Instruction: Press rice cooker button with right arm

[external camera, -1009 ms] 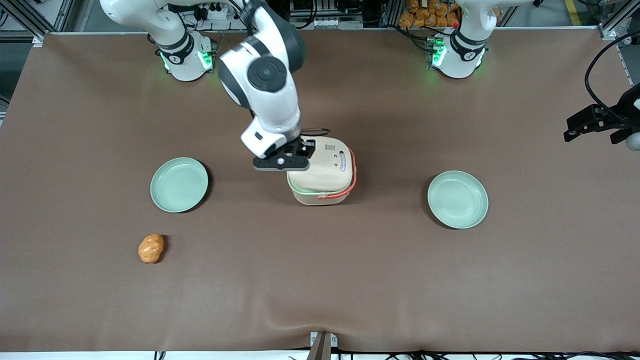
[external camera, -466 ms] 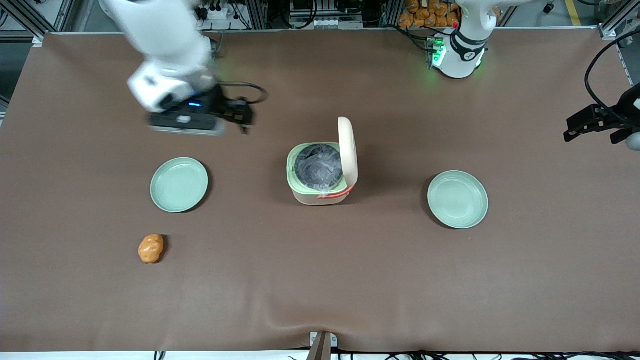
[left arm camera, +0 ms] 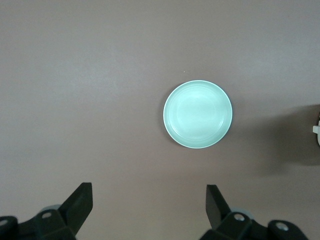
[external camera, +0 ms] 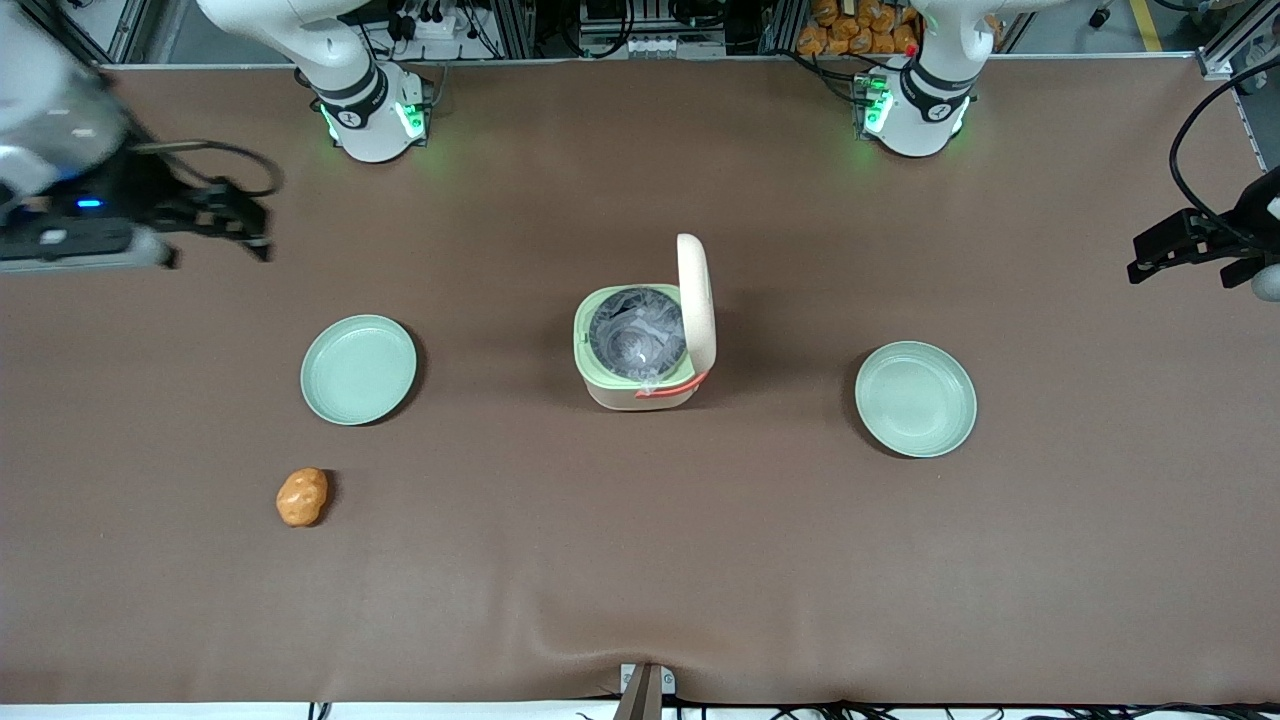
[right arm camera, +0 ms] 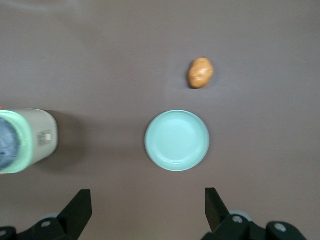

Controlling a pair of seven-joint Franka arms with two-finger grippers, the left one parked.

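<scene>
**Cooker lid up, gripper off to the side**

You see the cream-white boxy rice cooker (external camera: 640,350) mid-tabletop, lid upright, silver-grey inner pot (external camera: 636,332) exposed. Your black two-finger gripper (external camera: 225,215) hangs well apart from the cooker, toward the working arm's end, jaws spread wide and empty.

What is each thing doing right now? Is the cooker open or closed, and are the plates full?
rice cooker: lid standing up, open, silver pot showing.
end effector: open, holding nothing, high over the working arm's end of the table, away from the cooker.
plate near the potato: nothing on it.
plate toward the parked arm's end: nothing on it.
potato: lying loose on the table, nearer the front camera than its plate.
</scene>
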